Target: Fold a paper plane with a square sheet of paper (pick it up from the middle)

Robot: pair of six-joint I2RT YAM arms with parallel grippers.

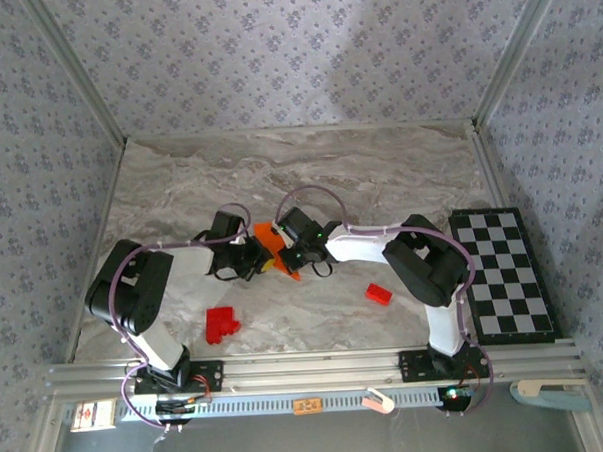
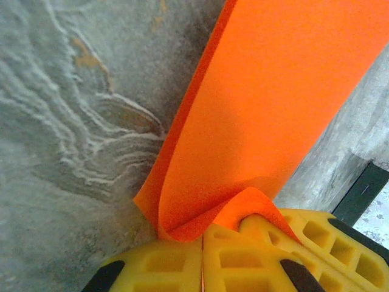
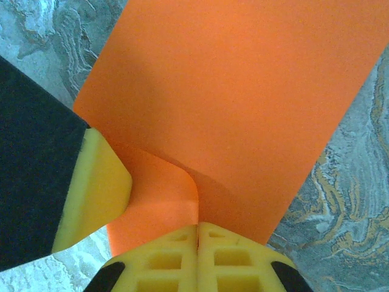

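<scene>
The square sheet of paper (image 1: 273, 241), bright orange, lies on the marble table between both grippers. My left gripper (image 1: 255, 256) is shut on its lower edge. In the left wrist view the sheet (image 2: 261, 109) shows as a broad band and curls where the left gripper (image 2: 202, 238) pinches it. My right gripper (image 1: 294, 252) is shut on the same edge from the other side. In the right wrist view the sheet (image 3: 243, 91) bends over at the right gripper (image 3: 197, 226), and a left finger (image 3: 97, 188) sits close beside it. A paper plane is out of view.
A cluster of red blocks (image 1: 222, 323) lies front left and a single red block (image 1: 379, 294) front right. A black-and-white chequered board (image 1: 504, 272) lies along the right edge. Metal frame posts and patterned walls enclose the table.
</scene>
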